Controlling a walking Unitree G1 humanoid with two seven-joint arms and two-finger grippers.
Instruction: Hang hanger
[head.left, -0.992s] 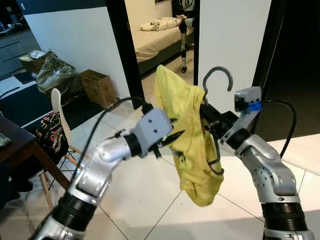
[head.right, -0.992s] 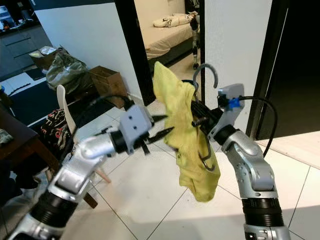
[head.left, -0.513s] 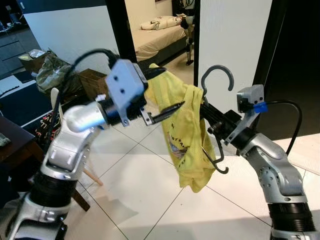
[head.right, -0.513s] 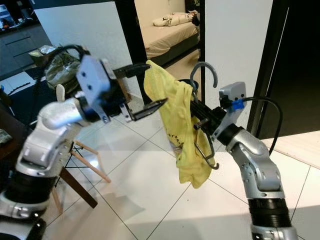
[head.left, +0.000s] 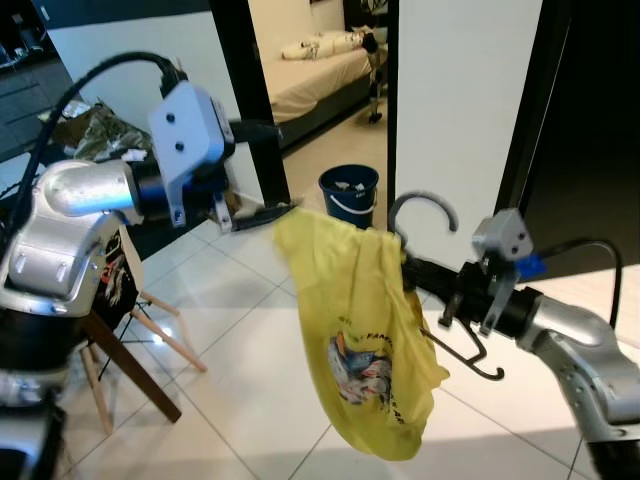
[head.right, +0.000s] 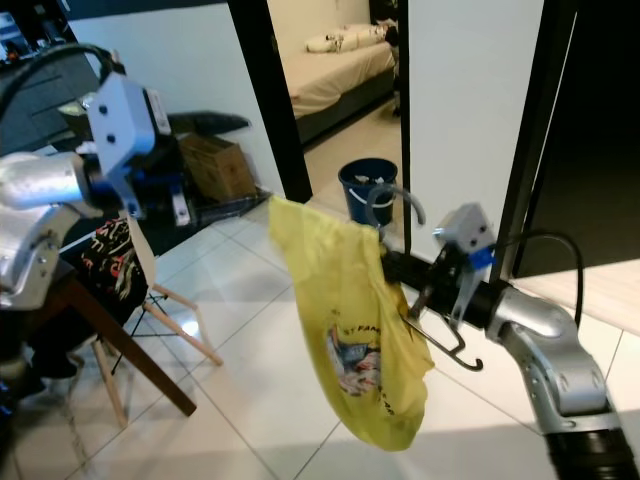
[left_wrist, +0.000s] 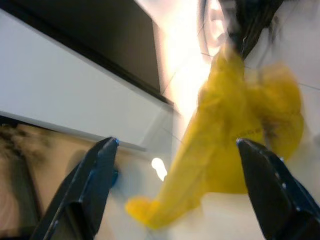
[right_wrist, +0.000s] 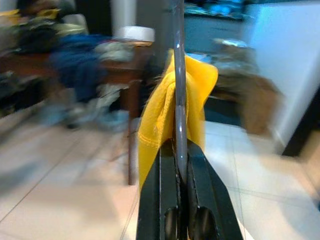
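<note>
Gripping hanger (head.left: 440, 290), right gripper (head.left: 425, 278)

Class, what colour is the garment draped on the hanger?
Yellow garment with a printed picture; clearest in the left eye view.

Shirt (head.left: 365, 340) on hanger (head.left: 440, 300); bucket (head.left: 349, 194) behind

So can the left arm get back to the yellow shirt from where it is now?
Probably yes. The left tool is open and raised beside the yellow shirt, with nothing between them. The right tool holds the hanger.
</note>
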